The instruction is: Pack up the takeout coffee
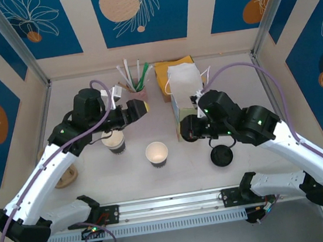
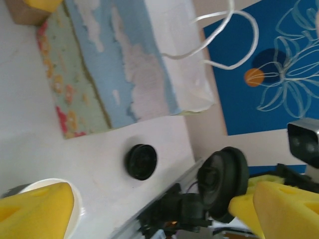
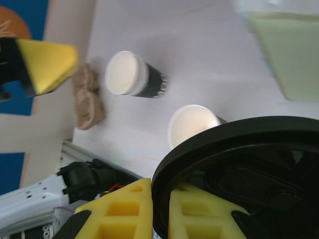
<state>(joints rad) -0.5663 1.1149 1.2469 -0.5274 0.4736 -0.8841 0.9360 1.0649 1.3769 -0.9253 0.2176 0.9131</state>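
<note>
Within right claw (image 3: pixel 159 199), black lid (image 3: pixel 239 149) pinched, white cup (image 3: pixel 192 124) standing apart

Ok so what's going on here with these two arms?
The right hand is shut on a black lid. The left hand is open, near one lidless paper cup; another lidless cup stands beside it. A second lid lies on the table by the paper bag.
</note>
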